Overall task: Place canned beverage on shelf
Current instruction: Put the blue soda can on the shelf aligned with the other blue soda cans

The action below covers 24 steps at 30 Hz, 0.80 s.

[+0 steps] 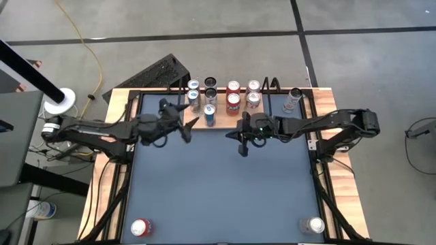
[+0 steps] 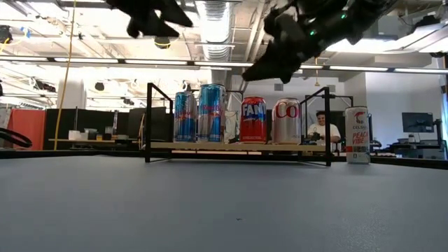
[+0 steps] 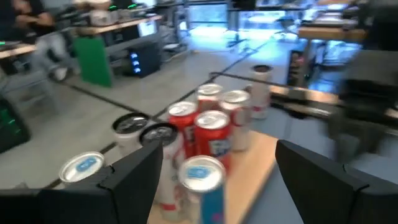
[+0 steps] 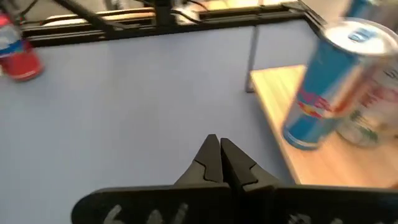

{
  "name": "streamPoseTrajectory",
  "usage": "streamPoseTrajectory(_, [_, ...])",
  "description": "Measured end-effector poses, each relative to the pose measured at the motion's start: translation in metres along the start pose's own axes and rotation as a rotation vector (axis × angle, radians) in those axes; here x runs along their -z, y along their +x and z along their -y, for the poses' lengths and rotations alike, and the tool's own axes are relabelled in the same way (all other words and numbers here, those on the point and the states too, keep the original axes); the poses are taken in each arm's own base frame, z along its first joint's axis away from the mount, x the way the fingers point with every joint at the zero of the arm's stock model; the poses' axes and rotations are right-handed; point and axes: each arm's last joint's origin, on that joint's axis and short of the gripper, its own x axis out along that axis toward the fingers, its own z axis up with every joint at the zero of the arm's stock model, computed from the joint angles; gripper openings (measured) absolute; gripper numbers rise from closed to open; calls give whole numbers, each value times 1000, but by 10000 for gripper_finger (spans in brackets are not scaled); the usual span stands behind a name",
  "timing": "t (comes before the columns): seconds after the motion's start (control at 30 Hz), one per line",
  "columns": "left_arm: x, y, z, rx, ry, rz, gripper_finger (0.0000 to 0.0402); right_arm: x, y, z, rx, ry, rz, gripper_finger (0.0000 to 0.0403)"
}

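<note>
**Left gripper empty and open beside the shelf**

The left gripper (image 1: pixel 185 121) hangs above the dark-blue tabletop (image 1: pixel 225 184), its two fingers spread apart with nothing between them. Just beyond it sits the blue can (image 1: pixel 209 114), standing upright on the front of the shelf (image 2: pixel 238 146), clear of the fingers and not touching them. From the left wrist view, that blue can (image 3: pixel 202 186) shows right in the gap between the fingers, with red and silver cans crowded behind it. Over to the right gripper (image 1: pixel 244 139): fingers pressed together, holding nothing, hovering over the tabletop near the shelf's front edge. Further out, a pale can (image 2: pixel 356 135) stands on the tabletop just beside the shelf's wire frame. At the table's near corners, well apart from both grippers, stand a red can (image 1: pixel 140 227) and a silver can (image 1: pixel 313 225).
</note>
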Motion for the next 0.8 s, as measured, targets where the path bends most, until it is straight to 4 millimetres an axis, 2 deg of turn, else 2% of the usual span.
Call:
streamPoseTrajectory(0.07, [-1, -16, 3, 52, -4, 16, 302, 0, 6, 6, 17, 24, 22, 0])
streamPoseTrajectory(0.2, [12, -48, 2, 155, 7, 45, 302, 2, 19, 15, 44, 62, 67, 0])
streamPoseTrajectory(0.4, [50, -81, -6, 384, -34, 160, 302, 6, 28, 26, 216, 86, 101, 0])
streamPoseTrajectory(0.6, [95, -97, -19, 556, -106, 204, 302, 9, 35, 31, 284, 94, 124, 0])
streamPoseTrajectory(0.8, [136, -103, -26, 627, -172, 165, 302, 7, 34, 36, 310, 101, 146, 0])
